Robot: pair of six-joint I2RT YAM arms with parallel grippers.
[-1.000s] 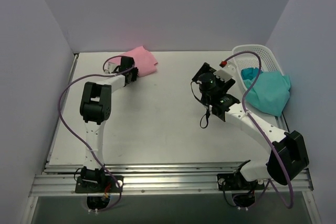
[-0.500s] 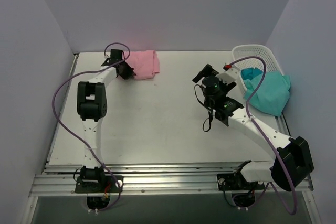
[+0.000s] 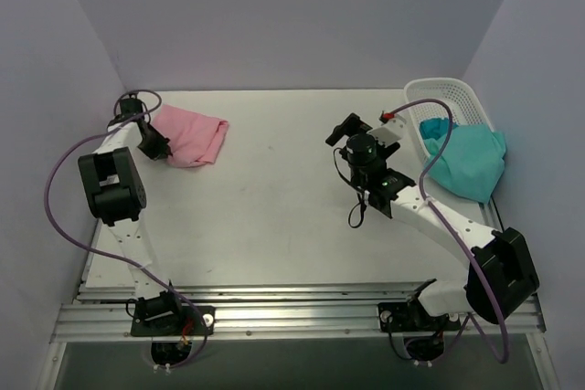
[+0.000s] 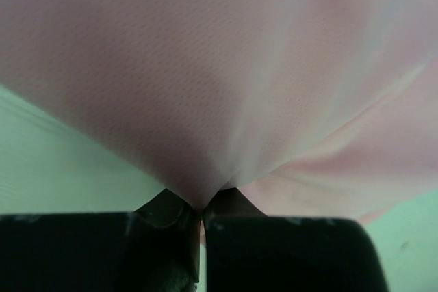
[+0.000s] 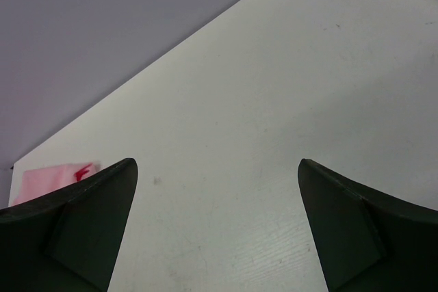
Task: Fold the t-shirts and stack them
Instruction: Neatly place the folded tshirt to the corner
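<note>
The light pink t-shirt (image 3: 192,134) lies bunched at the far left of the table. My left gripper (image 3: 155,145) is shut on its left edge; in the left wrist view the pink cloth (image 4: 226,80) fills the frame and runs into the closed jaws (image 4: 200,213). The teal-green t-shirt (image 3: 468,160) hangs over the rim of the white lattice basket (image 3: 448,93) at the far right. My right gripper (image 3: 345,130) is open and empty above the middle of the table (image 5: 226,189); a corner of the pink shirt (image 5: 51,177) shows at its left.
The purple walls close in the table on the left, back and right. The cables of both arms loop above the table. The aluminium rail runs along the near edge (image 3: 292,312).
My left gripper has dragged the pink t-shirt from the back middle-left toward the far left edge. The right gripper has turned and shifted slightly left.
</note>
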